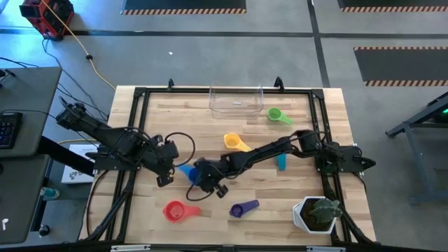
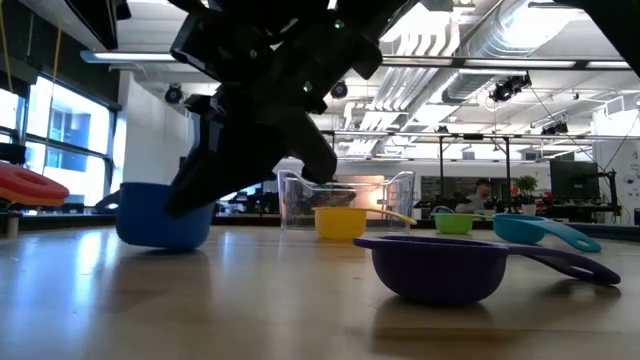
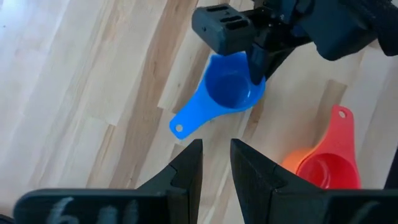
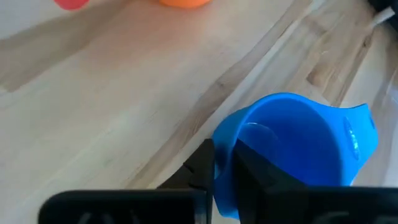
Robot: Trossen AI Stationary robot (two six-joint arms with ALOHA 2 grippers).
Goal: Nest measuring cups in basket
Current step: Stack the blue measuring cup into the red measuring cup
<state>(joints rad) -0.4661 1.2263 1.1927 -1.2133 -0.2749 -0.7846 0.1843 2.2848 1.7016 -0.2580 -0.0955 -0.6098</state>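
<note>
**Q:** What are your grippers doing?

**A:** My right gripper (image 4: 225, 163) is clenched on the rim of the blue measuring cup (image 4: 298, 146), one finger inside the bowl and one outside. The cup sits on the wooden table (image 1: 210, 126), left of centre. My left gripper (image 3: 216, 163) hovers just beside it, its fingers nearly together with a narrow gap and nothing between them.

**Q:** Where are the other cups and the basket?

**A:** The orange-red cup (image 1: 175, 210) lies near the front edge, the purple cup (image 1: 241, 208) to its right. The yellow cup (image 1: 234, 142) sits mid-table, the teal cup (image 1: 281, 162) partly under my right arm. The green cup (image 1: 276, 115) lies just beside the clear basket (image 1: 236, 100), which stands at the far edge. A potted plant (image 1: 318, 213) is at the front right corner.
</note>
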